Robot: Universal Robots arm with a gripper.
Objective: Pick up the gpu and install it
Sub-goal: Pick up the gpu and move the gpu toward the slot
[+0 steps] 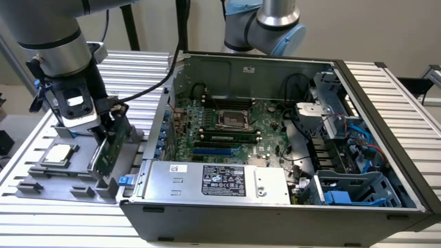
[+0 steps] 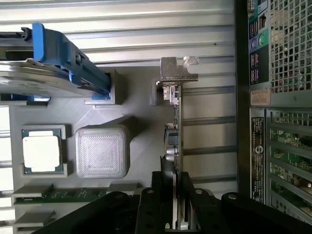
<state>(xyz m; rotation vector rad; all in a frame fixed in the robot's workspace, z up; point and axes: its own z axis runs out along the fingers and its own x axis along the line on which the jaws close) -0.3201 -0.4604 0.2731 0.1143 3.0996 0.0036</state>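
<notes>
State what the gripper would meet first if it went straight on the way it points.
The gpu: its upper edge sits between the fingers of the gripper, seemingly clamped; beneath it lies the grey tray.

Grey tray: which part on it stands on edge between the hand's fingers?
The gpu, the thin card with a silver bracket, gripped by the hand; the CPU chip lies flat.

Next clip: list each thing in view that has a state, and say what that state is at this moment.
gpu: standing on edge in the gray holder, clamped at its upper edge.
gripper: shut on the gpu.
CPU chip: lying flat in its pocket, untouched.
hard drive: parked in the holder, blue rails attached.
computer case: open, side panel off, motherboard exposed.
</notes>
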